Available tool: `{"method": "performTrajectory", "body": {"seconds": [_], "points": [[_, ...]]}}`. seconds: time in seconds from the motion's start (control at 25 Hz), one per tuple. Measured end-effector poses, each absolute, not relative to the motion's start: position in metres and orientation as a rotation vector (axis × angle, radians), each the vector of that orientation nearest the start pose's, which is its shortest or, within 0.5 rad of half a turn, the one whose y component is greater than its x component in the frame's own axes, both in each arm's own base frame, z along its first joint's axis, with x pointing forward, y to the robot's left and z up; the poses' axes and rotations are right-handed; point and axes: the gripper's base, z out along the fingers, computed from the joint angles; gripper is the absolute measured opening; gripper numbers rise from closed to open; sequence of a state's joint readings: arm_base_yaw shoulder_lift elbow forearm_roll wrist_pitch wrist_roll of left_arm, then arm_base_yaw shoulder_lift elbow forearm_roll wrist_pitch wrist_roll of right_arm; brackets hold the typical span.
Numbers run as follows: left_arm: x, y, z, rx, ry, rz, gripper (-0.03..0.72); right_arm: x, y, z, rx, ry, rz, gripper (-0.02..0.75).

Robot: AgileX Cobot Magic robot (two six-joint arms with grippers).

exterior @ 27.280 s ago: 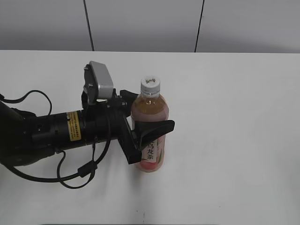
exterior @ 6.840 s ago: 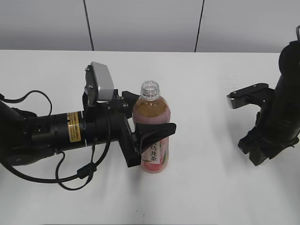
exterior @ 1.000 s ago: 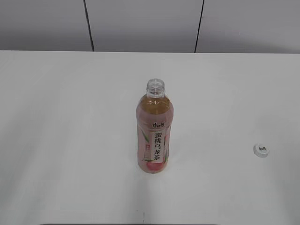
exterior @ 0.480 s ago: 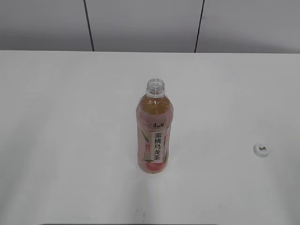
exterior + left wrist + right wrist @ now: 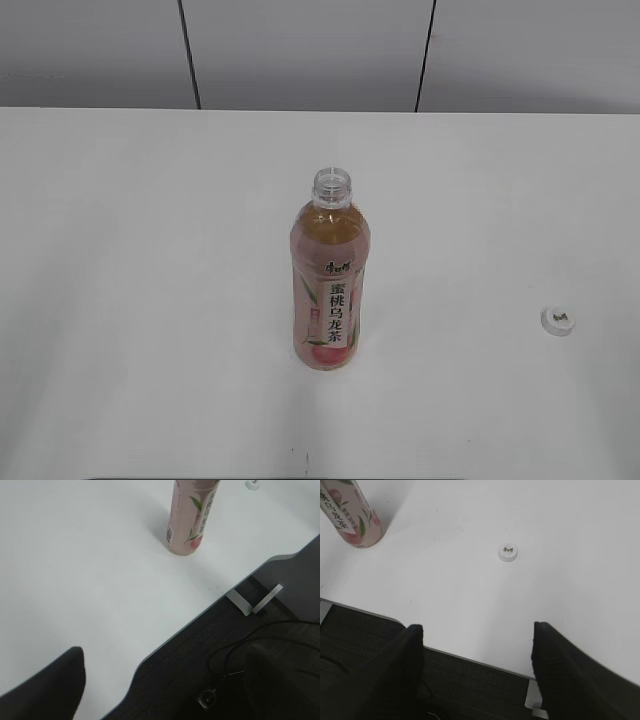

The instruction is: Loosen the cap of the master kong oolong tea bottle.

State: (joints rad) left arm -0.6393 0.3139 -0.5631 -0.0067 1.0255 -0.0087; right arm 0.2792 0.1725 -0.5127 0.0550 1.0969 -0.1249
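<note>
The master kong oolong tea bottle [image 5: 329,285] stands upright at the table's middle, its neck [image 5: 332,186] open and uncapped. The white cap [image 5: 558,320] lies on the table far to the bottle's right. Neither gripper shows in the exterior view. In the right wrist view my right gripper [image 5: 478,630] is open and empty over the table's front edge, with the cap [image 5: 508,553] ahead of it and the bottle [image 5: 354,517] at the upper left. In the left wrist view my left gripper [image 5: 165,690] is open and empty, far back from the bottle [image 5: 189,515].
The white table [image 5: 150,300] ends at a front edge [image 5: 165,645]. Below that edge are a dark base with cables [image 5: 235,655] and a metal bracket [image 5: 252,602]. A grey panelled wall [image 5: 300,50] stands behind the table.
The cap was on the bottle with my left gripper round the bottle. Now the cap lies on the table and both arms have left the exterior view. Nothing moved in the last second.
</note>
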Motion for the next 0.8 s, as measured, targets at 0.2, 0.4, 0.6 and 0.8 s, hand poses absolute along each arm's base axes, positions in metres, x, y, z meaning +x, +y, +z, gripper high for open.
{"method": "performTrajectory", "body": {"seconds": [0.2, 0.4, 0.6, 0.8], "points": [[0.034, -0.026, 0.293, 0.707, 2.172, -0.353, 0.587, 0.017, 0.009, 0.277, -0.449, 2.198, 0.152, 0.512], [0.034, -0.026, 0.293, 0.702, 2.173, -0.351, 0.587, 0.017, 0.009, 0.277, -0.447, 2.197, 0.151, 0.512], [0.038, -0.019, 0.293, 0.486, 2.215, -0.253, 0.586, 0.017, 0.008, 0.277, -0.366, 2.21, 0.112, 0.512], [0.031, -0.006, 0.295, 0.157, 2.188, -0.102, 0.585, 0.018, 0.006, 0.277, -0.208, 2.226, 0.034, 0.512]]}}
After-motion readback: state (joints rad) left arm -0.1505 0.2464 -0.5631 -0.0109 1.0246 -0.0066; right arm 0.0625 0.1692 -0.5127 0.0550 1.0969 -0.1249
